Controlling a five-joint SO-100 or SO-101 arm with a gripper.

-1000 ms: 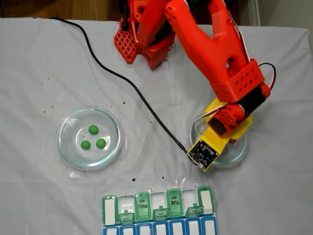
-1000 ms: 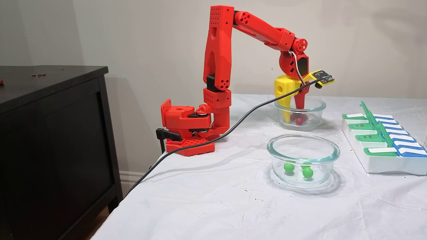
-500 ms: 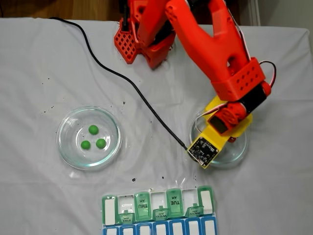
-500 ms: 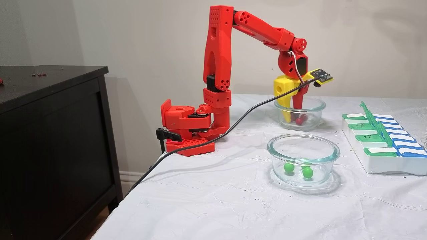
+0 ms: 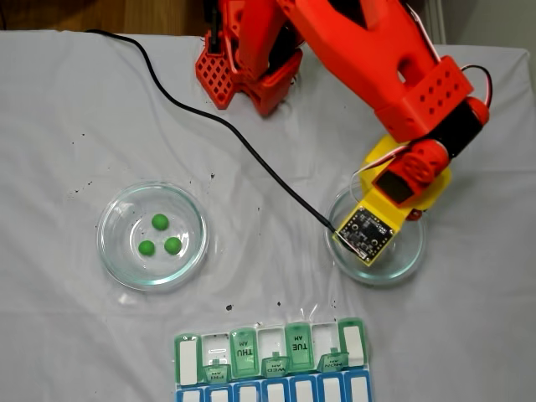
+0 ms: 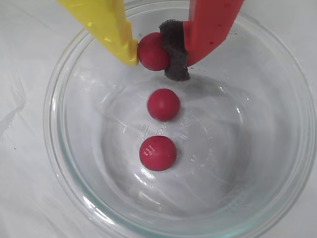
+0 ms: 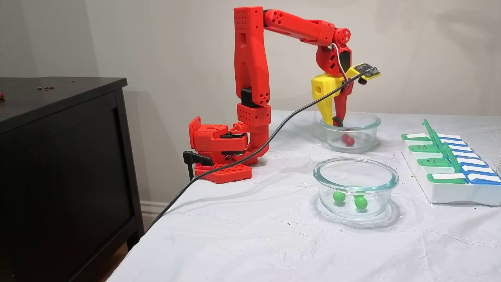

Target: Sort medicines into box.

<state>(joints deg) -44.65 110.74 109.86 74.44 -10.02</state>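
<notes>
Now pinching one red ball (image 6: 152, 51) in hand (image 6: 154, 53), above dish (image 6: 64, 163); pill box (image 5: 272, 362) lies toward bottom edge, overhead.

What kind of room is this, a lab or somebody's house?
Probably a room in a home used for hobby robotics: a table under a wrinkled white cloth, a dark wooden cabinet against a plain wall, and a small red arm clamped at the table's edge.

You have six medicines: three red balls (image 6: 157, 152) and three green balls (image 5: 159, 221). There are two round glass dishes (image 7: 355, 172), one holding the green three. One pill box (image 5: 270, 362) sits on the counter (image 5: 75, 100), and one red arm (image 7: 250, 58) carries one gripper (image 6: 153, 52).
</notes>
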